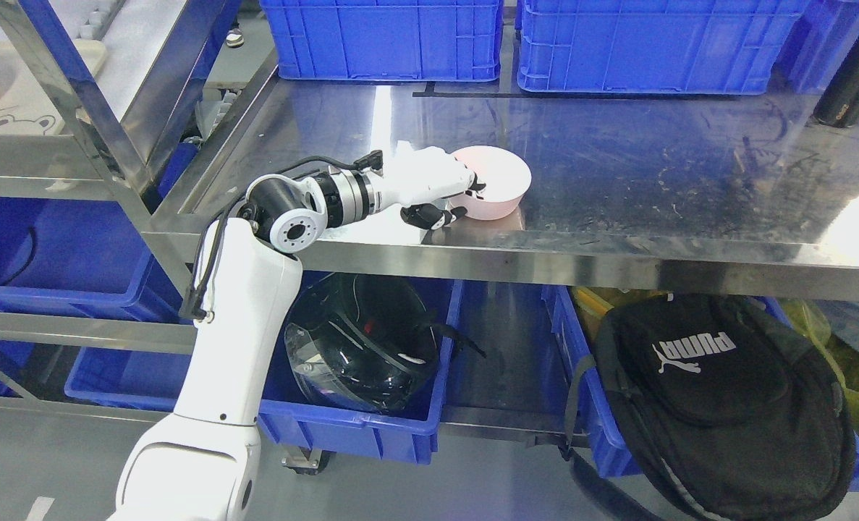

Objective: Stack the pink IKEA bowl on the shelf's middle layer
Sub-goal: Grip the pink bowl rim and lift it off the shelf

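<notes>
A pink bowl (pixel 500 187) sits upright on the steel middle shelf (pixel 617 174), near its front edge. My left hand (pixel 449 199) reaches in from the lower left and is closed on the bowl's left rim, with fingers over the rim and thumb below by the outer wall. The bowl rests on the shelf surface. The right arm does not show.
Two blue crates (pixel 386 36) (pixel 653 43) stand at the back of the shelf. A dark bottle (pixel 852 72) is at the far right. Below are a black helmet (pixel 364 347) in a blue bin and a black backpack (pixel 718 405). A shelf post (pixel 89 123) stands left.
</notes>
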### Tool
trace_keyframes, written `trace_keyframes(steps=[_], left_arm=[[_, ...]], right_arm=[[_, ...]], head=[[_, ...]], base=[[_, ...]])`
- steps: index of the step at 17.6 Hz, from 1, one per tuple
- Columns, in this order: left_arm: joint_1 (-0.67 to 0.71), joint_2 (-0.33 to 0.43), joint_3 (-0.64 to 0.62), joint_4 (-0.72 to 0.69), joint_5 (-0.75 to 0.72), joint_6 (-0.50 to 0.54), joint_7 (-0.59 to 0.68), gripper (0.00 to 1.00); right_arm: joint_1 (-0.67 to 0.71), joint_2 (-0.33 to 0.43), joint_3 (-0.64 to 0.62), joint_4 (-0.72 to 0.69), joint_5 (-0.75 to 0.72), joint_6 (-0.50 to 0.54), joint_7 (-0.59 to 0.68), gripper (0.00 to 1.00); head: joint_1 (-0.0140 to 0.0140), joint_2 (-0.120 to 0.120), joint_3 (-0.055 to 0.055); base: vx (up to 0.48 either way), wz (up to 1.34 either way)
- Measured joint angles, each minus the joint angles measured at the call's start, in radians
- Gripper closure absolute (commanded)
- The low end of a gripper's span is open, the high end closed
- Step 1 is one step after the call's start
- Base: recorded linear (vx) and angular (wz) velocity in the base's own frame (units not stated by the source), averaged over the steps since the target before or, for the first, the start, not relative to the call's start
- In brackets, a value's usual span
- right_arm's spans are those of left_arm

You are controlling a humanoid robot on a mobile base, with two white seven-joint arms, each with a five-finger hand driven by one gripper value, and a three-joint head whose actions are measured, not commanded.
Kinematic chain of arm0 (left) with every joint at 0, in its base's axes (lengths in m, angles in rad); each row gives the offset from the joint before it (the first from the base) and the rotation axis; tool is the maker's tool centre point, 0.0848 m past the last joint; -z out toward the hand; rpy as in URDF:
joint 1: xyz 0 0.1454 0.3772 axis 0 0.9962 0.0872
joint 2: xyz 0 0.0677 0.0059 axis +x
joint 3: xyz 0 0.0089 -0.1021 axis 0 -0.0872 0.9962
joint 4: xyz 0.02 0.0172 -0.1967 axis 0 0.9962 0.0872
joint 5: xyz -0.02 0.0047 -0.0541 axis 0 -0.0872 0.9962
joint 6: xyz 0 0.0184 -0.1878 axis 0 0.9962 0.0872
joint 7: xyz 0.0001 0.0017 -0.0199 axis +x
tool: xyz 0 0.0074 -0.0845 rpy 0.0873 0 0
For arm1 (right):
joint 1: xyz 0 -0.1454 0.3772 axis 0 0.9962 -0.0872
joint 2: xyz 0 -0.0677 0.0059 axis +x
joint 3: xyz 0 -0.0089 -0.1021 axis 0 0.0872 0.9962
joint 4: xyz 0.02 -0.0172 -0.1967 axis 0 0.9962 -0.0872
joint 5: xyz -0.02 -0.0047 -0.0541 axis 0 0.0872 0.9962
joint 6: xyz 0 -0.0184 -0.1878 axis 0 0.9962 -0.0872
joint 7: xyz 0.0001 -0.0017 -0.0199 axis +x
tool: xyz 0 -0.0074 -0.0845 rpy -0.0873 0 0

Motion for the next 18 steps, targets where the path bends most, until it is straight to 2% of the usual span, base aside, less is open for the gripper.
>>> trace_keyframes(steps=[5,10,18], left_arm=[[0.001,-0.016,0.072,-0.009,0.013,-0.016,0.022,1.0],[-0.011,-0.025,0.116,-0.042,0.087,-0.055,0.04,1.0],[0.001,-0.033,0.137,-0.115,0.198,-0.097,0.029,1.0]], right_arm=[[0.0,0.0,0.0,0.0,0.0,0.0,-0.001,0.0],[0.0,0.0,0.0,0.0,0.0,0.0,-0.001,0.0],[0.0,0.0,0.0,0.0,0.0,0.0,-0.002,0.0]], head=[[0.0,0.0,0.0],[0.0,0.0,0.0],[0.0,0.0,0.0]], base=[[0.0,-0.03],[-0.002,0.03],[-0.001,0.1]])
